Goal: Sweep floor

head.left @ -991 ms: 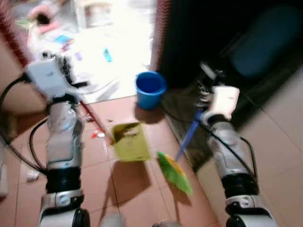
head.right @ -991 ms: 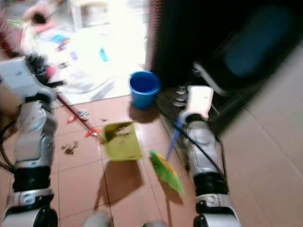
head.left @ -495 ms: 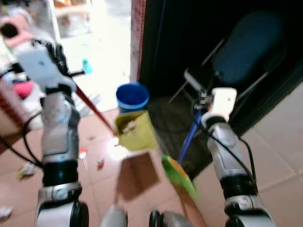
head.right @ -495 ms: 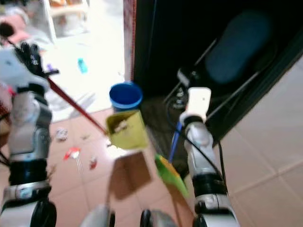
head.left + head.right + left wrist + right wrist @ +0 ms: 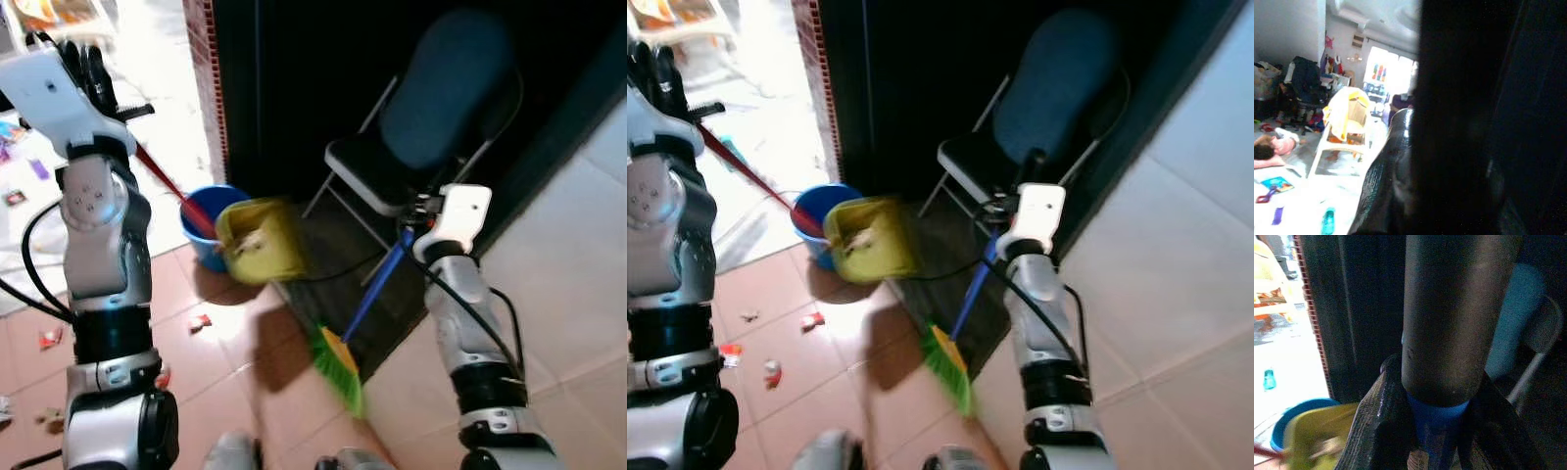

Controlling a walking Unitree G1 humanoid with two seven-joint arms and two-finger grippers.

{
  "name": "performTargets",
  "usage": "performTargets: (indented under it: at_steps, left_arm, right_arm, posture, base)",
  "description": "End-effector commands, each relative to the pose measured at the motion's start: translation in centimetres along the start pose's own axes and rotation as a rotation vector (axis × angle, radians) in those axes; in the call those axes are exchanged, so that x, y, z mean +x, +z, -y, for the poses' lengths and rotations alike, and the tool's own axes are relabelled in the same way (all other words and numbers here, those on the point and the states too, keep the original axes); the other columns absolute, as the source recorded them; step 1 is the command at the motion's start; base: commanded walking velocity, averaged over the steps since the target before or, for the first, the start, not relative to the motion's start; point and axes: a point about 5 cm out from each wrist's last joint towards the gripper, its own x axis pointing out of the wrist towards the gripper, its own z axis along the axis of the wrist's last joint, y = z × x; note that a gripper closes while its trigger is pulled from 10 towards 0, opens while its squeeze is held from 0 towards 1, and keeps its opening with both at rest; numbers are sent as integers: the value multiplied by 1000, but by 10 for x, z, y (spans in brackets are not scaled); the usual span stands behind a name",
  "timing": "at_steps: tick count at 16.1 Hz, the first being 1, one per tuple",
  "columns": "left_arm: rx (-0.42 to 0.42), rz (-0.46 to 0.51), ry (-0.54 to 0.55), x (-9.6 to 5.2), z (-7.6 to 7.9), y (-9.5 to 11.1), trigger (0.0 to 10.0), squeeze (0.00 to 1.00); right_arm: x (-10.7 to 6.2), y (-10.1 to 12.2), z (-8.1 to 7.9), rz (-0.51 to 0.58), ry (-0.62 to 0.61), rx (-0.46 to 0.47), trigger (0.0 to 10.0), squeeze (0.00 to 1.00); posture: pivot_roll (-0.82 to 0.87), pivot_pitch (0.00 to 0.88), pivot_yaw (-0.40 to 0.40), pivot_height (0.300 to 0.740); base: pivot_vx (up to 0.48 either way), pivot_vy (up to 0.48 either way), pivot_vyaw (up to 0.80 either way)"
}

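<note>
The view has swung right since a second ago: the dustpan (image 5: pixel 257 240), holding debris, now hangs by the bucket (image 5: pixel 201 230), likely ready to tip. Left gripper (image 5: pixel 78 73) clasps its red handle; right gripper (image 5: pixel 1425 431) clamps the broom (image 5: pixel 338 367), bristles low over the floor (image 5: pixel 225 352).

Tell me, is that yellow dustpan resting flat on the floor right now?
No, the yellow dustpan hangs in the air on its red handle, held by the left gripper, in front of the blue bucket.

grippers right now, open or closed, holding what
left gripper: shut on the dustpan handle.
right gripper: shut on the broom handle.
</note>
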Motion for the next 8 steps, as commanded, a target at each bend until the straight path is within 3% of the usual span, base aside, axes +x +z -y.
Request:
performTargets:
  at_steps: [1,2,7,8]
  left_arm:
    - [5,89,24,4,-4,19,10000,0]
    - [9,87,26,4,-4,19,10000,0]
    - [24,104,26,8,-3,23,10000,0]
    - [26,109,27,9,-4,25,10000,0]
  right_arm:
    - [3,8,-4,33,37,-48,10000,0]
    - [3,8,-5,38,47,-51,10000,0]
    - [2,9,-7,45,60,-49,10000,0]
    - [2,9,-7,46,63,-43,10000,0]
  posture:
    - [-14,56,-47,740]
    - [-14,56,-47,740]
    - [-14,56,-47,740]
    - [-13,56,-44,740]
  base:
    - [405,255,0]
    - [371,304,0]
    - [334,344,711]
    - [326,352,0]
